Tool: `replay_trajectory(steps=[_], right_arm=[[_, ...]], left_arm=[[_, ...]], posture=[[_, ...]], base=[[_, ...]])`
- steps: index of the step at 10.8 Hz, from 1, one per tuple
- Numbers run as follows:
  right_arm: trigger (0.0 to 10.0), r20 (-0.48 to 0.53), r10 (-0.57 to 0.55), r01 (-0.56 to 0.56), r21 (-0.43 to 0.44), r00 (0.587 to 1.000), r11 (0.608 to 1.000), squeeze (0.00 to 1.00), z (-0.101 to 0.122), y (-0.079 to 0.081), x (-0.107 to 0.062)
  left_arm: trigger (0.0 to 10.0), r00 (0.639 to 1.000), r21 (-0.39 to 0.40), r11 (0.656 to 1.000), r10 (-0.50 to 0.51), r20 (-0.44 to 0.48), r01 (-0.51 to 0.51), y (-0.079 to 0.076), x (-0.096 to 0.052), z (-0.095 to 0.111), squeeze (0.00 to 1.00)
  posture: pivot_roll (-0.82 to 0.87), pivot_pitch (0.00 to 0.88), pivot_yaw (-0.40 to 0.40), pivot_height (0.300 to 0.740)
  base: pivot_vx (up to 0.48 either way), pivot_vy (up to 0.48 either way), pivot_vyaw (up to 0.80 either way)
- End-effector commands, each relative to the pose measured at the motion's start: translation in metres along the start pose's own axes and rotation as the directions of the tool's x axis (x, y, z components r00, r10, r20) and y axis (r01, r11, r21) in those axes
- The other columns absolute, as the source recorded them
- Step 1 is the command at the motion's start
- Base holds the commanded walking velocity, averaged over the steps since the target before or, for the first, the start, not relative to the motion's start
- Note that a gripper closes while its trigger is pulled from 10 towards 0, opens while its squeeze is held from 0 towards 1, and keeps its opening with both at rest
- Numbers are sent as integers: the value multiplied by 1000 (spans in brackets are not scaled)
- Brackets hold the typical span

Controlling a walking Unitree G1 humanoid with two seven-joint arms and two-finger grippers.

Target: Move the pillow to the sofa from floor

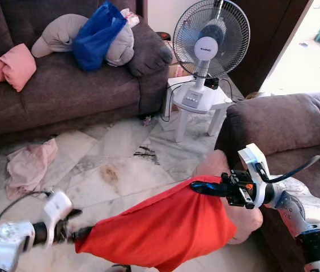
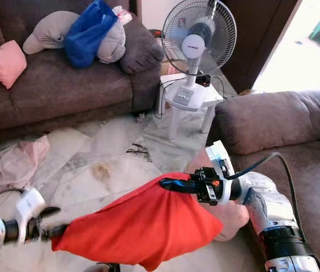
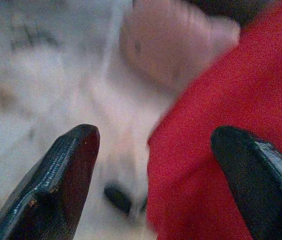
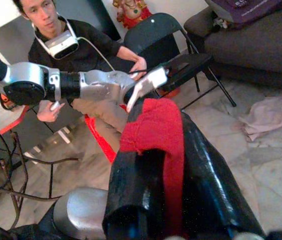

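**Red cloth held off floor between both grippers**

Above the marble floor [image 1: 120,158], the red cloth [image 1: 165,226] hangs stretched between the two arms, clear of the tiles.

Right gripper [image 1: 200,187]: fingers pinched together on the cloth's upper right corner. The right wrist view confirms red fabric [image 4: 153,130] caught between the two black fingers [image 4: 215,190].

Left gripper [image 1: 79,232]: at the cloth's lower left corner, touching it. In the left wrist view the two fingers [image 3: 66,170] stand apart, with the red fabric edge lying between them and against the far finger; whether they bear on the cloth cannot be told, as the view is blurred.

Behind the cloth's right end, a pinkish cushion [image 1: 244,218] shows partly, next to the near sofa [image 1: 284,122] on the robot's right.

Surroundings:
- Far sofa [image 1: 63,90] at upper left carries a pink pillow [image 1: 13,67], a grey cushion [image 1: 60,31] and a blue bag [image 1: 96,35].
- White fan [image 1: 210,39] stands on a small white stool [image 1: 196,110] between the two sofas.
- Pink cloth [image 1: 29,164] lies crumpled on the floor below the far sofa.
- Right wrist view: a seated person [image 4: 76,55] in a dark top, and a black folding chair [image 4: 180,55] nearby.
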State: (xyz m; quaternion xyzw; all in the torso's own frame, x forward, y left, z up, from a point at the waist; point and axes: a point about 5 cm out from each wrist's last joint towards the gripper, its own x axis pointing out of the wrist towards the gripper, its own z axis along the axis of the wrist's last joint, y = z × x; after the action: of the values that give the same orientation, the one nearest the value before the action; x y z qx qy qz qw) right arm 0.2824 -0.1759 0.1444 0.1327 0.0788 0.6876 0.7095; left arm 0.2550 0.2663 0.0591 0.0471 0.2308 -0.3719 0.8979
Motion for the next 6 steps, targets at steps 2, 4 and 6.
replay_trajectory(steps=[2, 4, 6], right_arm=[[10000, 36, 41, -38, -86, 998, 996, 0, 19, 5, 1], [10000, 39, 41, -37, -86, 998, 996, 0, 20, 4, 2], [10000, 38, 35, -32, -81, 999, 996, 0, 19, 5, 0]], left_arm=[[10000, 995, -24, 998, -56, 85, 58, -2, 2, 18, 0], [10000, 990, -39, 990, -130, 62, 132, -13, 9, 15, 0], [10000, 981, -24, 981, -194, -18, 194, -26, 13, 4, 0]], posture=[[88, 127, -76, 740], [81, 128, -76, 740], [78, 130, -76, 740]], base=[[0, 0, 0], [0, 0, 0], [0, 0, 0]])
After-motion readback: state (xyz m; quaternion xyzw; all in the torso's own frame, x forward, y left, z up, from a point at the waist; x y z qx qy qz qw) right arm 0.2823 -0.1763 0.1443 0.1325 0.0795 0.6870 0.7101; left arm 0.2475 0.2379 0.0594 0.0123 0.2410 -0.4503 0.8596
